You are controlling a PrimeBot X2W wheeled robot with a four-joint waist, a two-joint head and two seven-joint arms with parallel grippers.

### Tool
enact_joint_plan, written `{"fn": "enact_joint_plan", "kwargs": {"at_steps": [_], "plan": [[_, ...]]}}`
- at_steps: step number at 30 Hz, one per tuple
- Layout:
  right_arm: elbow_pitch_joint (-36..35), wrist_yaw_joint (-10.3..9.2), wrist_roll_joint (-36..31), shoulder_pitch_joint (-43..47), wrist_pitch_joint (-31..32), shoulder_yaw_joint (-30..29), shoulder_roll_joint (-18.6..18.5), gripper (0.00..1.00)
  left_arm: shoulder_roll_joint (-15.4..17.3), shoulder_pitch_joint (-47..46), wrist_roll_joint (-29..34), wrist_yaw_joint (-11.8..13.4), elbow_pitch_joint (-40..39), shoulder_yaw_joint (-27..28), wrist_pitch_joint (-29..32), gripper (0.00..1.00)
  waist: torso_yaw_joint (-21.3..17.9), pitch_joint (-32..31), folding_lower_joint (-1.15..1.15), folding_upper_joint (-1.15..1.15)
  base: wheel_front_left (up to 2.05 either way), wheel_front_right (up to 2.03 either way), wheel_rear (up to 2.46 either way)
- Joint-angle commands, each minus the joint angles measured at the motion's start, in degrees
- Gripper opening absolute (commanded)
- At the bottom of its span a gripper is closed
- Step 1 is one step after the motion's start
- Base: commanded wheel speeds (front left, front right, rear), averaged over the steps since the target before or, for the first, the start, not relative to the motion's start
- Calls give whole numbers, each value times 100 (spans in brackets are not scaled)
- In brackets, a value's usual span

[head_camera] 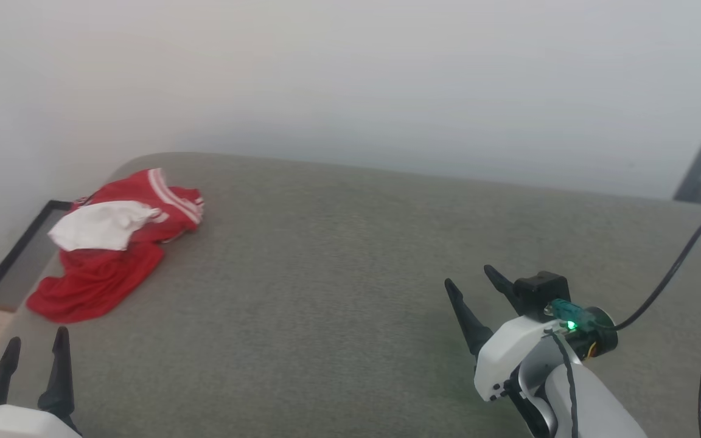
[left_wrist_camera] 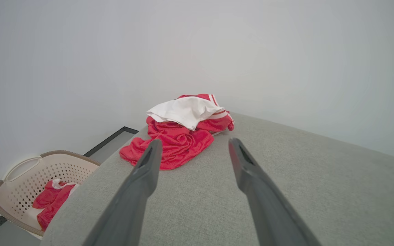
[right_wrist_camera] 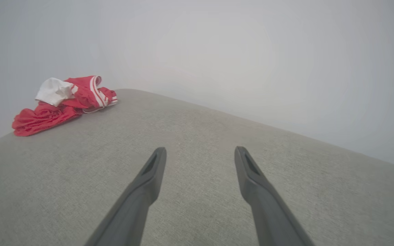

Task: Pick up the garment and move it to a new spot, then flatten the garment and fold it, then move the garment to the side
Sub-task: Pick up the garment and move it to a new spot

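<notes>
Crumpled red-and-white jersey T-shirt [left_wrist_camera: 180, 140] lies just ahead of our left fingers [left_wrist_camera: 145, 171], well apart from right fingers [right_wrist_camera: 251, 174]; both pairs wide, empty

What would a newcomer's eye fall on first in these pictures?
The crumpled red garment, a white sleeve on top, lies at the far left corner of the grey surface. The left gripper and right gripper wait at the near edge, both open and empty, well apart from it. In the left wrist view, a basket beside the surface holds more red cloth.
</notes>
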Motion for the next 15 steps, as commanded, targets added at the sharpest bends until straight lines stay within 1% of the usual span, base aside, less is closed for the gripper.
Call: {"fn": "enact_joint_plan", "kwargs": {"at_steps": [1,7,12,15], "plan": [[53,3,66,-40,-53,36,7,100,27,57,-95,23,-40,16,31,100,167,-70,0,0,0,0,0],[186,3,100,-36,-122,61,23,100,63,138,-110,36,-142,0,111,100,351,-87,0,0,0,0,0],[240,3,84,-72,-171,41,26,100,71,126,-173,73,-212,24,169,100,390,-46,0,0,0,0,0],[257,3,83,-101,-173,-12,-34,100,93,-36,-270,94,-233,49,289,100,381,17,0,0,0,0,0]]}}
